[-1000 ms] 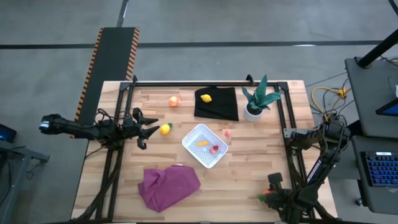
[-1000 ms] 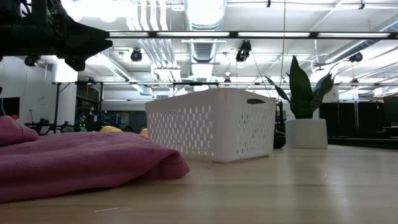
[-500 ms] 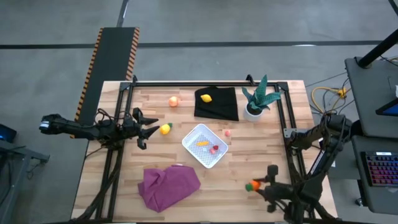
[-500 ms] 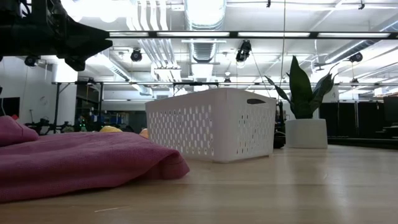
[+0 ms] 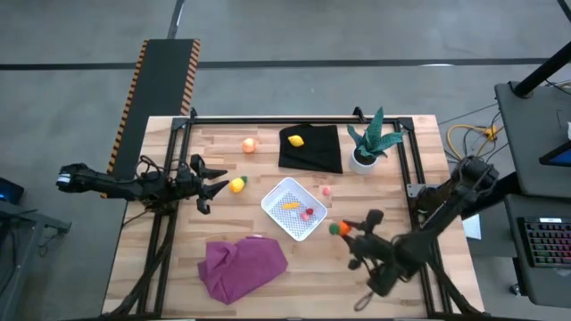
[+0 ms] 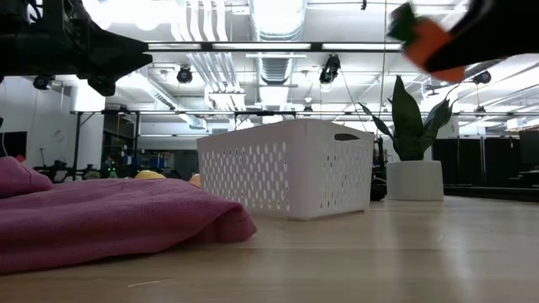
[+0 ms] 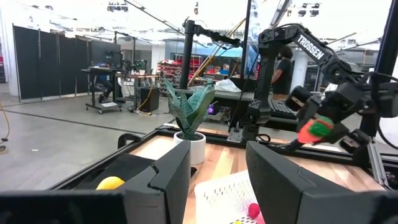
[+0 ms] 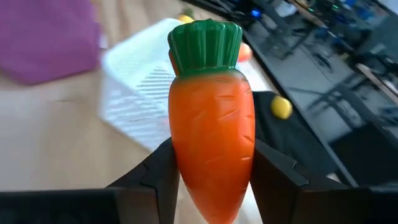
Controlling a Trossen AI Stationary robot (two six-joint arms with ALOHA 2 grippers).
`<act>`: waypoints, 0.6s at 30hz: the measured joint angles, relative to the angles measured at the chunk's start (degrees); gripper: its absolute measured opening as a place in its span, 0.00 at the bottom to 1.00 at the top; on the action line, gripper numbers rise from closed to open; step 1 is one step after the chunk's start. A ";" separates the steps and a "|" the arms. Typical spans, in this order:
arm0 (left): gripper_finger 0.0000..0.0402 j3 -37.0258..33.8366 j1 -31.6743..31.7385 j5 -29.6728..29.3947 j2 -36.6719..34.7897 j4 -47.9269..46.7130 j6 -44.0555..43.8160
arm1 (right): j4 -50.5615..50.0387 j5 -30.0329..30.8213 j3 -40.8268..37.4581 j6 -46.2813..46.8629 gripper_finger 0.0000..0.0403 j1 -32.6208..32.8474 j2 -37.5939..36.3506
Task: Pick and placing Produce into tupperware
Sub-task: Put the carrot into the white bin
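Above the light wooden tabletop (image 5: 375, 201), the right gripper (image 5: 346, 231) clamps an orange plastic carrot with a green top (image 8: 211, 118) just beside the white perforated square container (image 5: 293, 208). Near the table's left edge, the left gripper (image 5: 217, 185) hovers partly open by a yellow toy fruit with a green top.

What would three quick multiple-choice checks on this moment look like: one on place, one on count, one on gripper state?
1. Where does the lemon lie? A on the black cloth; B in the tupperware; C on the purple cloth
2. How many arms carry produce? A none; B one; C two
3. The right gripper is: A open and empty; B shut on the carrot; C out of view

1 A, yellow on the black square. 2 B, only the right arm carries any. 3 B, both fingers press the carrot.
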 joint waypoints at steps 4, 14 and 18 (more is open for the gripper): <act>0.35 0.00 0.02 0.01 0.00 0.00 0.02 | 2.31 -0.15 0.18 -4.45 0.37 -4.73 -0.04; 0.35 0.02 0.01 -0.01 0.00 0.00 0.06 | 26.84 -15.84 0.31 -31.10 0.37 -15.92 -0.08; 0.35 0.02 0.00 0.01 0.00 0.00 0.07 | 30.13 -23.84 0.33 -36.38 0.37 -20.29 -0.36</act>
